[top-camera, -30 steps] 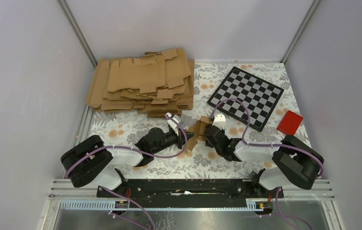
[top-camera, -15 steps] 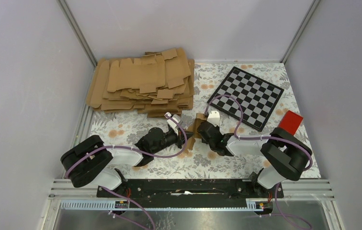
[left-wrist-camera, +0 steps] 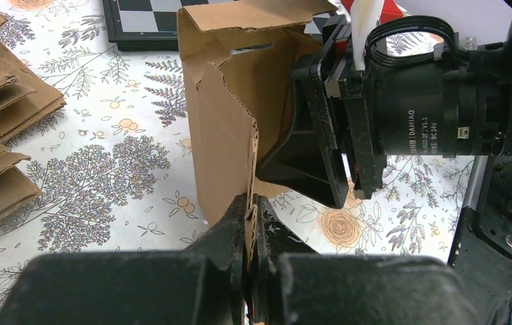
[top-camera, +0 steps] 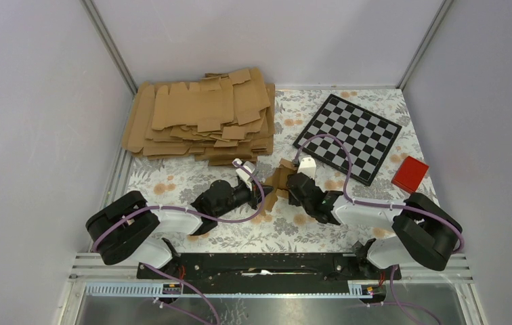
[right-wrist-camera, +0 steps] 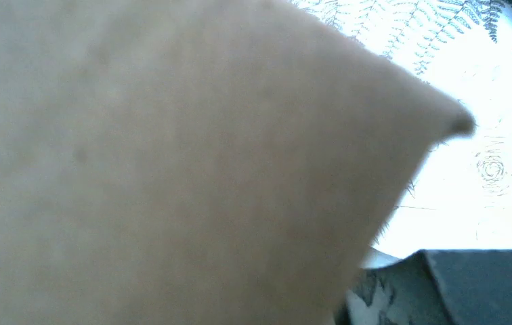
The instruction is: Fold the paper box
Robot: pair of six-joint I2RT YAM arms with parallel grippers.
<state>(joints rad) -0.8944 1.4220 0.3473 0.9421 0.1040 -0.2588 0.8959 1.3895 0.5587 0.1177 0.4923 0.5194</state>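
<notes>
Right hand (top-camera: pixel 286 183) back against paper box (left-wrist-camera: pixel 221 115)

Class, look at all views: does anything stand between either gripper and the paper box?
Nothing visible does. The left gripper is shut on an edge of the paper box, and the right gripper sits right up against it.

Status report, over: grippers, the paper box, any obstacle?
Left gripper shut on paper box edge. Right gripper against box, jaws unclear. No obstacle seen.
</notes>
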